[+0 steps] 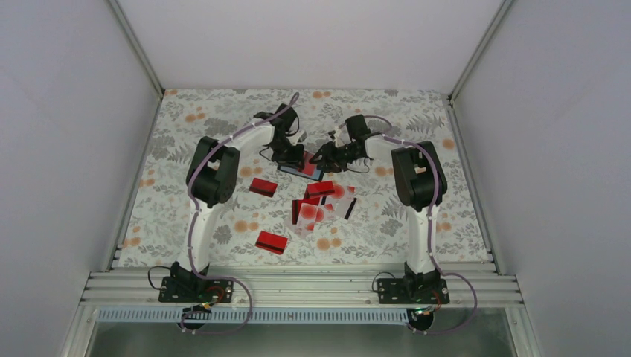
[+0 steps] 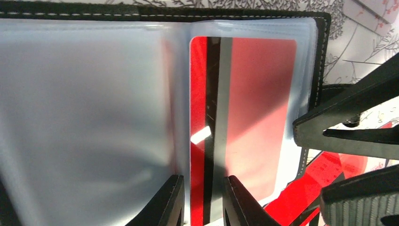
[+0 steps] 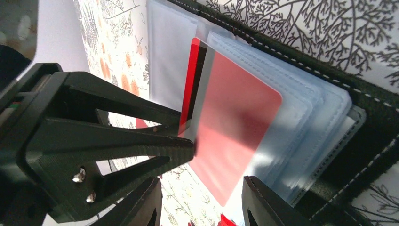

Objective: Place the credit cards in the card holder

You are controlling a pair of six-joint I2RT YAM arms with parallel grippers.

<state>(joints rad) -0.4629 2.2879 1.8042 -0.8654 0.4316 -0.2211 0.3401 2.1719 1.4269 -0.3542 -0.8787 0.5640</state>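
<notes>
The black card holder (image 1: 294,169) lies open at the table's far middle, its clear pockets (image 2: 84,103) facing up. A red credit card (image 2: 259,103) with a black stripe sits mostly inside one pocket (image 3: 301,113), its striped strip still bare. My left gripper (image 2: 203,181) stands narrowly open with that strip between its tips, and its fingers (image 3: 117,117) meet the card's edge. My right gripper (image 3: 202,183) is open astride the pockets' near corner, gripping nothing. Its fingers (image 2: 348,113) reach the holder's rim (image 2: 324,56). Loose red cards (image 1: 263,186) (image 1: 271,242) and a small pile (image 1: 316,204) lie nearer.
A floral cloth (image 1: 186,134) covers the table. White walls close it in on three sides. An aluminium rail (image 1: 298,286) with both arm bases runs along the near edge. Both arms arch over the middle and meet at the holder.
</notes>
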